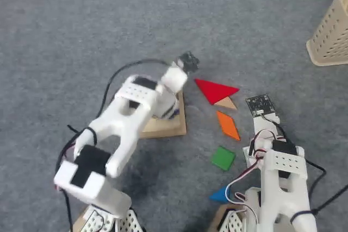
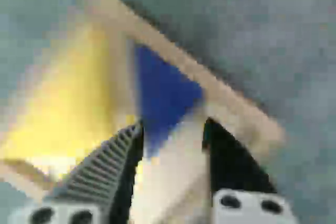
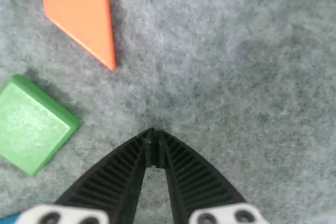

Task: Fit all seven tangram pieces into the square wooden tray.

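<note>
Wooden and square, the tray (image 1: 169, 126) lies left of centre in the high view, largely covered by the left arm (image 1: 128, 118). The left wrist view shows a yellow piece (image 2: 73, 103) and a dark blue piece (image 2: 163, 95) lying inside its rim. The left pincer (image 2: 173, 127) hangs over the tray with its jaws partly open, and the dark blue piece's corner and pale wood show between them. Five pieces lie on the grey felt surface (image 1: 65, 42) to the right of the tray. They are a red triangle (image 1: 215, 89), a tan triangle (image 1: 225, 102) touching its lower edge, an orange parallelogram (image 1: 228, 125) below these, a green square (image 1: 223, 157) lower still, and a light blue triangle (image 1: 220, 194) near the bottom edge. The right pincer (image 3: 155, 136) is closed on nothing, its tips over felt near the green square and the orange parallelogram. A cream perforated object (image 1: 330, 25) stands at the upper right edge.
</note>
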